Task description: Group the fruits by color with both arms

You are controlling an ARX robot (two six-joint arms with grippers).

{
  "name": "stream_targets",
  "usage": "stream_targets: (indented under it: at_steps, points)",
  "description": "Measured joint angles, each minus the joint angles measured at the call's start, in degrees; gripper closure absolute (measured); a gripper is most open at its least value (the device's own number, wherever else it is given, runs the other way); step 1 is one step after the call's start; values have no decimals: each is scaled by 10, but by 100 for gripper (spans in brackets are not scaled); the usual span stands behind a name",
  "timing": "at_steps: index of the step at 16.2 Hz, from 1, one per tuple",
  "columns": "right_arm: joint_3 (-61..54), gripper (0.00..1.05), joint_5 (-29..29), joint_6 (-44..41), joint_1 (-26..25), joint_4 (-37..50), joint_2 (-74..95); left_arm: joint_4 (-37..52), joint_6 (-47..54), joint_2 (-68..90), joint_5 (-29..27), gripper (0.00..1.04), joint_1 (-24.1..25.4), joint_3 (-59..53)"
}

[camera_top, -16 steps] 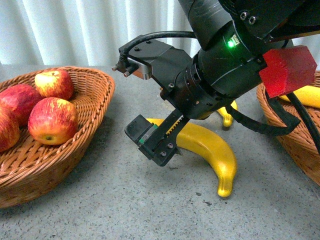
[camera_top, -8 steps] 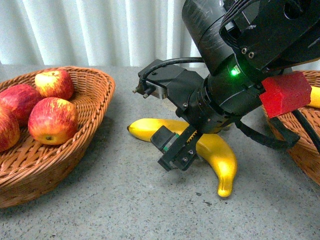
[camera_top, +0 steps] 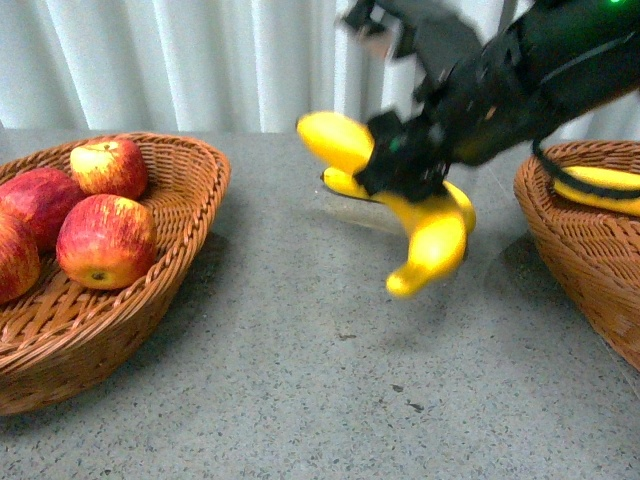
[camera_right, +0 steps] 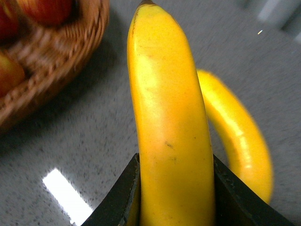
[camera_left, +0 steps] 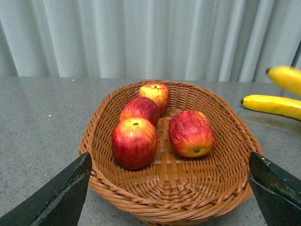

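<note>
Aloft, right gripper's [camera_right: 176, 207] banana [camera_top: 436, 236] slants, near tip pointing down.

Glossy smooth banana [camera_right: 169, 141], shiny apples [camera_left: 134, 142], woven wicker basket [camera_left: 117, 197], glossy speckled stone-like tabletop [camera_top: 300, 400]

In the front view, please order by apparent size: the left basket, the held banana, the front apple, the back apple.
1. left basket, largest, though cut off by the frame
2. held banana, blurred
3. front apple
4. back apple, slightly smaller but farther away, so unsure
</note>
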Motion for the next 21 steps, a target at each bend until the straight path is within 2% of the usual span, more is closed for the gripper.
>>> stream_targets:
  at_steps: [2,4,7,9,11,12,14,17,21]
  points:
    - [2,72,-52,53,-54,29,-59,0,0,0,0,7,0,0]
    - [-14,72,-55,55,-120,43,-92,0,0,0,0,7,0,0]
    - [-72,72,-15,-29,-223,68,-73,0,0,0,0,7,0,0]
    - [-81,72,-21,-99,-285,42,-66,0,0,0,0,7,0,0]
    - [-80,72,-34,-147,-316,-2,-66,0,0,0,0,7,0,0]
    - [-80,65,-40,-168,-320,-21,-67,0,0,0,0,7,0,0]
    - [-80,41,-44,-187,-317,-18,-73,0,0,0,0,7,0,0]
    - [-45,5,-60,-150,-268,5,-88,0,0,0,0,7,0,0]
    - [41,7,-70,-89,-113,11,-28,0,0,0,0,7,0,0]
